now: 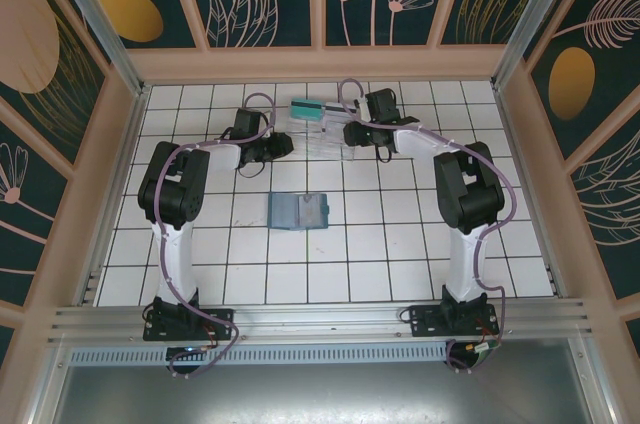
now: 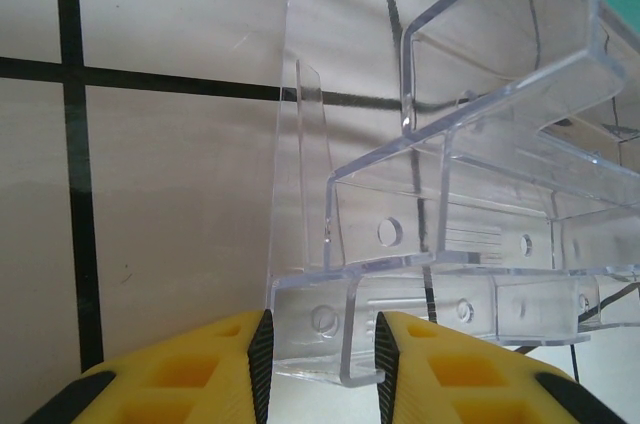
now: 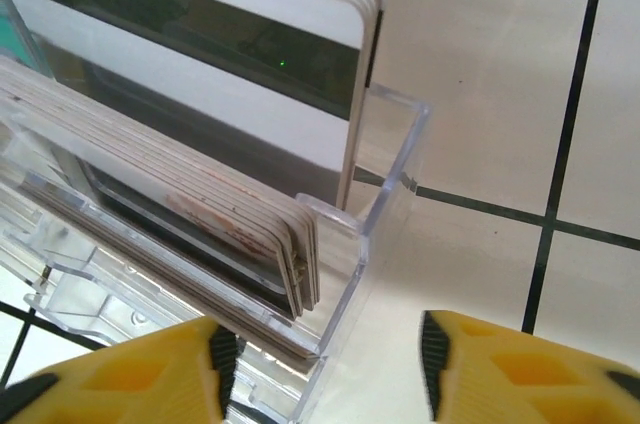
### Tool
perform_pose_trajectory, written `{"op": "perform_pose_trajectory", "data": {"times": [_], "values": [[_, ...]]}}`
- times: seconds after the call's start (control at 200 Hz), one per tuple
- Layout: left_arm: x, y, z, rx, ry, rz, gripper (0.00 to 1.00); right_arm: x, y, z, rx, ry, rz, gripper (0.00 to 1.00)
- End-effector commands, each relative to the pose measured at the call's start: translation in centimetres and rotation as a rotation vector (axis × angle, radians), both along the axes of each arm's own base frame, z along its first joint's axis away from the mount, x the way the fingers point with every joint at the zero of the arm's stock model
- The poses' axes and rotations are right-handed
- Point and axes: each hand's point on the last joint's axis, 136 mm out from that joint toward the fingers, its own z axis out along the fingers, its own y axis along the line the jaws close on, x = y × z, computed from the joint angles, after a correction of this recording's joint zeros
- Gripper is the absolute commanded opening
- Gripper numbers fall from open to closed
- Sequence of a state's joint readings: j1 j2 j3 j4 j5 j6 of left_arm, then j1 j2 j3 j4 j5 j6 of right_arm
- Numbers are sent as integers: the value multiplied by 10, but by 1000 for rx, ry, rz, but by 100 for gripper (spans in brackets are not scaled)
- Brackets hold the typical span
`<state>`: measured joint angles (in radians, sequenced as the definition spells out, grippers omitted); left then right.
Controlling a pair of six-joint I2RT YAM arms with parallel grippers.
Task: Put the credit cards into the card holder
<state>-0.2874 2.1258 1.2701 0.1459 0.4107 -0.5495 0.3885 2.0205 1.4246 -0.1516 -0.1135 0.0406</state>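
Note:
The card holder (image 1: pixel 299 211) lies open on the tiles mid-table, blue-grey inside up. Farther back stands a clear plastic tray (image 1: pixel 322 136) holding the credit cards, a teal-green one (image 1: pixel 308 110) at its rear. My left gripper (image 1: pixel 281 145) is part open around the tray's lowest front tier (image 2: pixel 310 329), a pad to each side of the clear wall. My right gripper (image 3: pixel 328 354) is open around the tray's right corner (image 3: pixel 385 174). Its left finger sits beside a stack of whitish cards (image 3: pixel 200 214). Behind that stack stand cards with a dark stripe (image 3: pixel 230 34).
Wooden walls with aluminium posts (image 1: pixel 120 64) enclose the white tiled table (image 1: pixel 380 254). Both arms reach to the back of the table on either side of the tray. Open tiles lie around the card holder and toward the near edge.

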Motion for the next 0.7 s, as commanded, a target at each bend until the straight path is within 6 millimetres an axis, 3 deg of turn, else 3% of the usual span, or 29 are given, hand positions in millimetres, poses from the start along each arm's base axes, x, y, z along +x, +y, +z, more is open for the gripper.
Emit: {"op": "perform_pose_trajectory", "data": {"times": [0.0,0.335,0.576,0.631,0.696], "values": [[-26,-1,-19,19,104,-20,33,8,3,30,48,-65,12,46],[-27,-1,-21,17,111,-18,33,6,7,33,47,-55,54,22],[-30,-1,-22,16,115,-16,33,2,10,39,57,-51,84,17],[-30,-1,-21,15,114,-17,33,2,10,40,54,-49,88,4],[-30,-1,-21,15,113,-16,33,1,10,41,50,-48,95,1]]}}
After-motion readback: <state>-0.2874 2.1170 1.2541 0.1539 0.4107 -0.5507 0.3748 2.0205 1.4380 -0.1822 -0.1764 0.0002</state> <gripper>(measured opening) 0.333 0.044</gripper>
